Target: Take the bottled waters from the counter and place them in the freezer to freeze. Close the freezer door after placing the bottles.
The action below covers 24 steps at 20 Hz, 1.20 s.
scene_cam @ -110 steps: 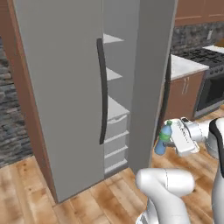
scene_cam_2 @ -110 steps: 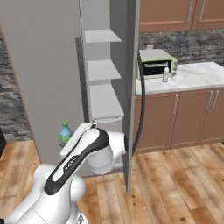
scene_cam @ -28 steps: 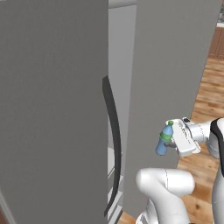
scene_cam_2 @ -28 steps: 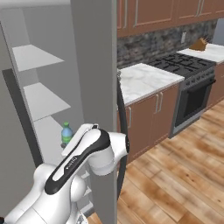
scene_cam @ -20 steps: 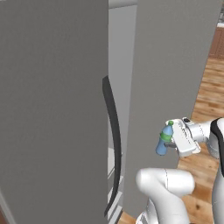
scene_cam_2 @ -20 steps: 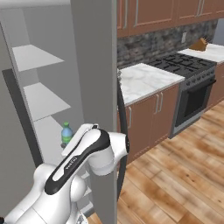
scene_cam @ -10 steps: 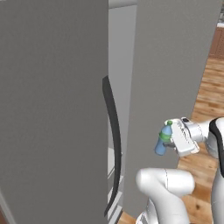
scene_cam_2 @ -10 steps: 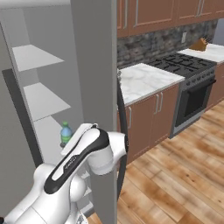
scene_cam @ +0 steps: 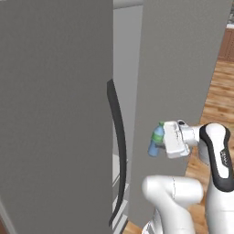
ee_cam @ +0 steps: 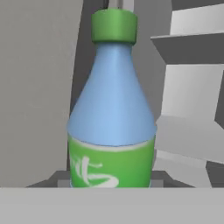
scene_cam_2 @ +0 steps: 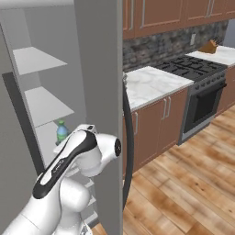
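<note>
- The gripper (scene_cam: 160, 142) is clamping a blue bottle (ee_cam: 112, 109) with a green cap and green label, holding it upright in front of the open freezer (scene_cam: 55, 114).
- Judging by this, the carrying step is under way; the next move is calling for a reach past the door edge onto a shelf (scene_cam_2: 48, 104), then a release.
- Beyond the freezer's right side, a marble counter (scene_cam_2: 153, 85) is sitting on brown cabinets, with a dark stove (scene_cam_2: 195, 66) farther right and wooden flooring (scene_cam_2: 183, 183) below.

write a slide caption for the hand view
Blue plastic bottle with green cap and green label, upright in the robot's hand, facing grey freezer shelves.
</note>
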Tool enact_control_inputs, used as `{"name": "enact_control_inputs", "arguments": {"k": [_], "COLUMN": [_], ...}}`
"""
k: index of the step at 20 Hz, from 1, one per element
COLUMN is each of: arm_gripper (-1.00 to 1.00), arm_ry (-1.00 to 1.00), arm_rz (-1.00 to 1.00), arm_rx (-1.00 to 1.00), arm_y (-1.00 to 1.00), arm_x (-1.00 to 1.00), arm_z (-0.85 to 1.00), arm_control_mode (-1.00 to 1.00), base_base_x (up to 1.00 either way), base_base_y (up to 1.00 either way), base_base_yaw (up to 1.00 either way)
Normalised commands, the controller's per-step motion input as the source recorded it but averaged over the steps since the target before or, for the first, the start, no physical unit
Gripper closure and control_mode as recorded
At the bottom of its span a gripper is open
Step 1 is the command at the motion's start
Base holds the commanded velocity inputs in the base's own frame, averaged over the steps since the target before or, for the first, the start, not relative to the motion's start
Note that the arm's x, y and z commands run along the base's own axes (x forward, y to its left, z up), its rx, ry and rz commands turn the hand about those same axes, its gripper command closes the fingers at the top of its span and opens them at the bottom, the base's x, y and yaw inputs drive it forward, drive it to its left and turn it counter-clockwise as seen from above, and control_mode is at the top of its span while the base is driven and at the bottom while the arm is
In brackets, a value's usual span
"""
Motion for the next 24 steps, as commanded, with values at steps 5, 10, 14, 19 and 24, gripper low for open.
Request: {"name": "enact_control_inputs", "arguments": {"k": [5, 10, 14, 19, 24], "arm_gripper": [1.00, 1.00, 1.00, 1.00, 1.00], "arm_ry": [0.01, 0.15, 0.30, 0.17, 0.00], "arm_rz": [-0.19, -0.01, 0.00, 0.01, 0.03], "arm_rx": [-0.04, -0.24, -0.12, 0.01, 0.02], "arm_y": [0.54, 0.32, 0.10, 0.00, 0.00], "arm_x": [0.49, 0.39, 0.35, 0.31, 0.31], "arm_z": [0.03, 0.28, 0.30, 0.02, -0.03], "arm_control_mode": [-1.00, -1.00, -1.00, -1.00, -1.00], "base_base_x": [0.00, 0.00, 0.00, 0.00, 0.00], "base_base_y": [0.00, 0.00, 0.00, 0.00, 0.00], "base_base_yaw": [0.00, 0.00, 0.00, 0.00, 0.00]}}
